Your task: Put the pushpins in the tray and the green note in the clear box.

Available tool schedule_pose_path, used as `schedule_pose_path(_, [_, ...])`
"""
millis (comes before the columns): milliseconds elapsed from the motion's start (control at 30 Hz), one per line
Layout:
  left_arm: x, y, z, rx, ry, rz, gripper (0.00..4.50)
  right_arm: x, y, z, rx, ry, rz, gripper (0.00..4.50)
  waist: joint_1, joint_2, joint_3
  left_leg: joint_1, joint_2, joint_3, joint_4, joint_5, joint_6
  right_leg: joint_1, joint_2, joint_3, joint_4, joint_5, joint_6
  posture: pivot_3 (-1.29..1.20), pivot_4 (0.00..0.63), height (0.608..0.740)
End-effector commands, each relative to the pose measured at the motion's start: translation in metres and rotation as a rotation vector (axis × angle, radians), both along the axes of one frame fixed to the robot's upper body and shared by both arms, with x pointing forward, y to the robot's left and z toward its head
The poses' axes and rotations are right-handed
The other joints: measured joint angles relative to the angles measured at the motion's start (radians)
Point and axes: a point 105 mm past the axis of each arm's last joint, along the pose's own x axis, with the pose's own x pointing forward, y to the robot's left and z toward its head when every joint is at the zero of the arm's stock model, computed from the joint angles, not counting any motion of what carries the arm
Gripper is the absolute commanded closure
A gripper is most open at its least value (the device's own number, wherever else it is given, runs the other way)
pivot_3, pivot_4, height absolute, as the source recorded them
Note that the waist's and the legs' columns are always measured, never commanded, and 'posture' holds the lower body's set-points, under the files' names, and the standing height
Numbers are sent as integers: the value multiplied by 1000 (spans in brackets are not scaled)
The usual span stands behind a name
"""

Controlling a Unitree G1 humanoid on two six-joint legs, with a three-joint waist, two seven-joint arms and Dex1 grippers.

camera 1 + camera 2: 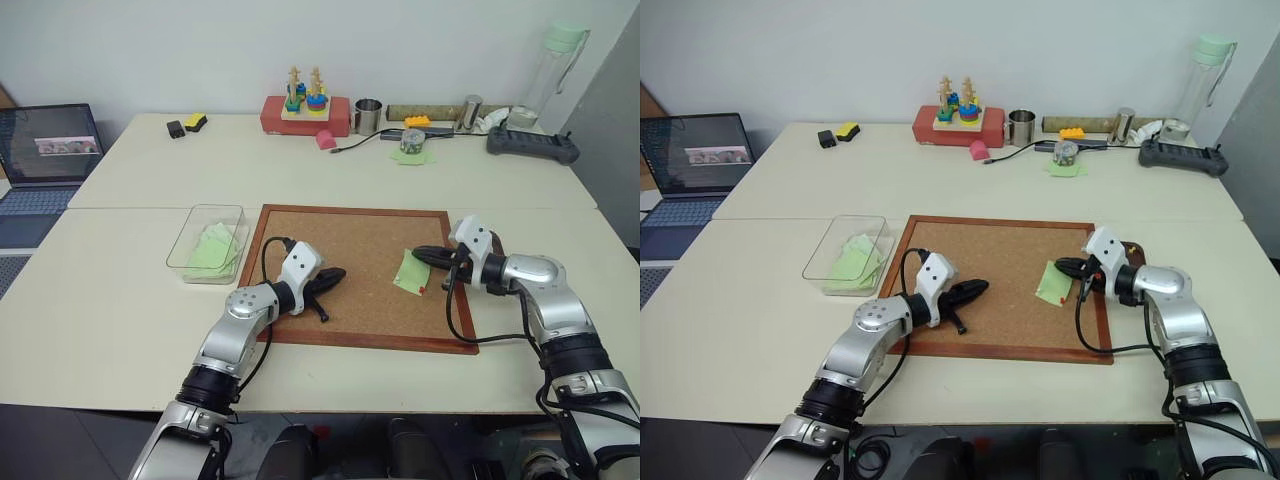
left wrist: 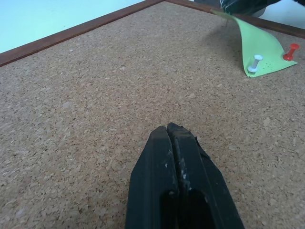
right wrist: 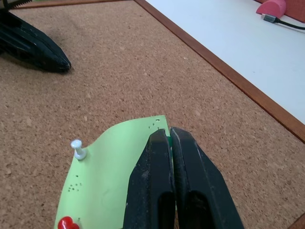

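Observation:
The green note (image 3: pixel 114 167) lies on the cork board (image 1: pixel 350 240) with one edge lifted. My right gripper (image 3: pixel 164 136) is shut on a green pushpin at that lifted edge. A white pushpin (image 2: pixel 256 62) and a red pushpin (image 2: pixel 289 51) still stick through the note's lower part. My left gripper (image 2: pixel 169 129) is shut on nothing, low over the board's left half, apart from the note. The clear box (image 1: pixel 207 243) stands left of the board with green notes inside. A sliver of the dark brown tray (image 1: pixel 1137 246) shows behind my right wrist.
A laptop (image 1: pixel 45 160) sits at the far left. Along the back of the table are a red box with a stacking toy (image 1: pixel 305 112), a metal cup (image 1: pixel 368 115), a pink block (image 1: pixel 325 139), a black controller (image 1: pixel 533 145) and a tall bottle (image 1: pixel 555 70).

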Motion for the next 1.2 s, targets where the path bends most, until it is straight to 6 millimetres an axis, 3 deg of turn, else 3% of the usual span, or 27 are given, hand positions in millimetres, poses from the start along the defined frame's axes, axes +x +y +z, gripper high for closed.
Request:
schedule_pose_path(33, [-7,3,-35,73,115,22,4500,1,-2,21,36,-76,-9,4487,0,0,0,0,0,0,0,0,0,0,0,0,0,0,0,0,150,740])
schedule_pose_path(300, [-8,0,-36,67,122,20,4500,1,-12,28,77,-44,-41,4487,0,0,0,11,0,0,-1,0,0,11,0,0,-1,0,0,0,150,740])
schedule_pose_path(700, [-9,-3,-36,59,125,14,4500,-1,-24,44,164,-20,-90,4487,0,0,0,11,0,0,-1,0,0,12,0,0,-2,-1,1,0,150,740])
schedule_pose_path(833, [-8,-4,-36,58,124,11,4500,10,-52,48,130,-56,-241,4487,2,0,0,11,0,0,-1,0,0,12,0,0,-3,-1,1,0,150,740])
schedule_pose_path(900, [-8,-5,-36,60,123,9,4500,19,-77,41,70,-40,-389,4487,2,0,0,11,0,0,-1,0,0,12,0,0,-3,-1,1,0,150,740])
schedule_pose_path(967, [-8,-5,-36,61,122,6,4500,23,-91,35,30,-25,-460,4487,3,0,0,11,0,0,-1,0,0,12,0,0,-3,-1,1,0,150,740])
schedule_pose_path(1200, [-7,-6,-36,63,120,6,4500,27,-106,14,-44,42,-550,4487,2,1,-1,11,0,1,-2,0,0,12,0,0,-3,-1,2,0,150,740])
